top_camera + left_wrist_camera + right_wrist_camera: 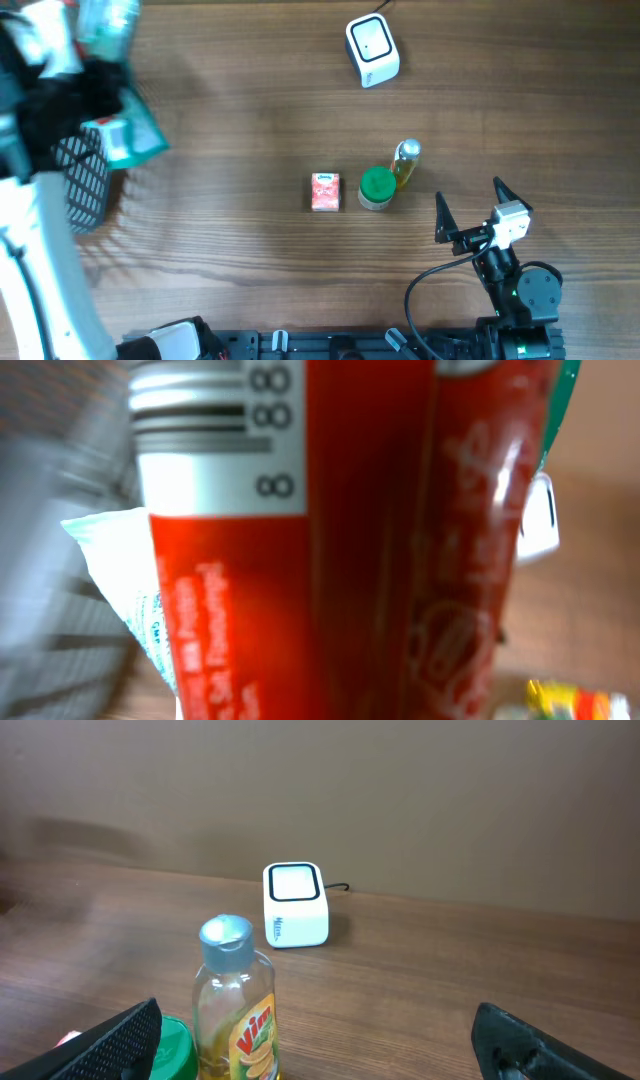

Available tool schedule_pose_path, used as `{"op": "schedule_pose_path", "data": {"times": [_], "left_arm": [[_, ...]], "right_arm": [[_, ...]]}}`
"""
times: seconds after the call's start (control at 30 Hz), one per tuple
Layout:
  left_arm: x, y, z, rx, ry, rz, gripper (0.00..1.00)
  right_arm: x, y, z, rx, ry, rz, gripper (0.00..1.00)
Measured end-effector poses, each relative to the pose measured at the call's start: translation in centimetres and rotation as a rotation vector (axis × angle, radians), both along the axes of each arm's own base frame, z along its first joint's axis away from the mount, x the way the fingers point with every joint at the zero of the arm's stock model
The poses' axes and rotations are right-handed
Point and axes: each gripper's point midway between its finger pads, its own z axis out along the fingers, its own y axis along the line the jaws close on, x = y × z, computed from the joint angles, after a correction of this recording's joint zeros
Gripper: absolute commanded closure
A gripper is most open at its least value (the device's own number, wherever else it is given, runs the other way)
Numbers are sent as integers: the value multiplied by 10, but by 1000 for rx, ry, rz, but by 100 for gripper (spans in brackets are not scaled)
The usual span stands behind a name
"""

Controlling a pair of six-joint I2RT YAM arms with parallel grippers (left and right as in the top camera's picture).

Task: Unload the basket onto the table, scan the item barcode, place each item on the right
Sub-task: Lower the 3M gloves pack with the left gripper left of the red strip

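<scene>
Over the left of the wooden counter (250, 100), left jaws grasp a red printed packet (380, 560); right jaws released. Risk: its black-barred barcode (200, 420) appears turned from the distant white box scanner (372, 48), so no read.

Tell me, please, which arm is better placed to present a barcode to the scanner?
Left. The left jaws hold the red pack, barcode showing; the right jaws stand open and empty.

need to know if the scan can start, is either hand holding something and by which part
left hand holds a red pack with a barcode; the gripped part is hidden. right hand is open and empty.
</scene>
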Motion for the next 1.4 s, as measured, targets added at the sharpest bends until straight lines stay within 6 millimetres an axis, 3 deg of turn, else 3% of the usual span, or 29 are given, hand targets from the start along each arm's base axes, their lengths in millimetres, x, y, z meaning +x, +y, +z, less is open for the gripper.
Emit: {"op": "schedule_pose_path", "data": {"times": [0.07, 0.13, 0.27, 0.37, 0.5, 0.57, 0.63, 0.7, 0.93, 1.17, 1.27, 1.33, 1.4], "left_arm": [[10, -28, -43, -17, 86, -44, 89], [13, -41, -75, -22, 152, -56, 90], [15, -78, -159, -30, 258, -85, 90], [11, -101, -210, -10, 293, -112, 88], [-1, -117, -259, 62, 334, -110, 83], [-6, -122, -277, 88, 357, -110, 58], [-7, -126, -288, 102, 373, -117, 53], [-6, -128, -296, 108, 384, -115, 37], [-5, -128, -302, 116, 391, -106, 1], [-7, -127, -299, 118, 395, -107, 0], [9, -124, -270, 96, 306, -89, 0], [25, -115, -241, 75, 212, -55, 0], [43, -92, -206, 58, 106, 7, 0]], "right_arm": [[0, 0, 0, 0, 0, 0, 0], [0, 0, 0, 0, 0, 0, 0], [0, 0, 0, 0, 0, 0, 0], [0, 0, 0, 0, 0, 0, 0], [0, 0, 0, 0, 0, 0, 0], [0, 0, 0, 0, 0, 0, 0], [0, 0, 0, 0, 0, 0, 0], [0, 0, 0, 0, 0, 0, 0], [0, 0, 0, 0, 0, 0, 0], [0, 0, 0, 0, 0, 0, 0], [0, 0, 0, 0, 0, 0, 0], [0, 0, 0, 0, 0, 0, 0], [0, 0, 0, 0, 0, 0, 0]]}}
